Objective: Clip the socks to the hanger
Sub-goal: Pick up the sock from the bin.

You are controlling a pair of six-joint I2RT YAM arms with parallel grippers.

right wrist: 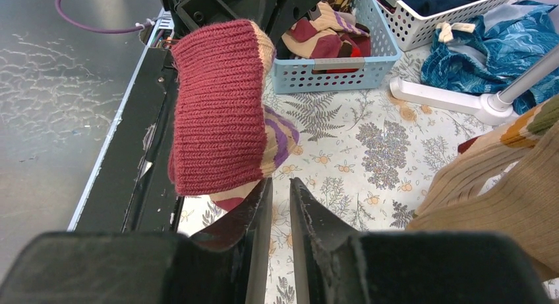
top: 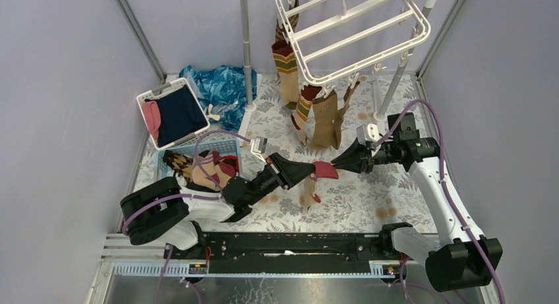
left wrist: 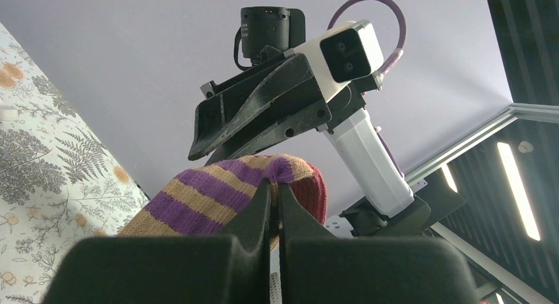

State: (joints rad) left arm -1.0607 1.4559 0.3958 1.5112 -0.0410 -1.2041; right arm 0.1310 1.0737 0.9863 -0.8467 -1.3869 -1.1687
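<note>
My left gripper (top: 311,171) is shut on a sock (top: 325,170) with a red cuff and purple and tan stripes, held above the table; its foot hangs down. In the left wrist view the jaws (left wrist: 277,185) pinch the striped sock (left wrist: 198,198) just below the cuff. My right gripper (top: 336,162) points at the cuff from the right. In the right wrist view it (right wrist: 280,182) has only a narrow gap with nothing in it, and the red cuff (right wrist: 217,106) lies against the outside of its left finger. The white hanger (top: 356,27) hangs at the back with tan socks (top: 324,119) clipped below it.
A blue basket (top: 227,148) with more socks sits behind my left arm. A white basket (top: 173,113) of navy and pink clothes and a blue patterned cloth (top: 221,86) lie at the back left. The rack pole (top: 247,47) stands beside them. Hanging tan socks (right wrist: 501,185) are close to my right gripper.
</note>
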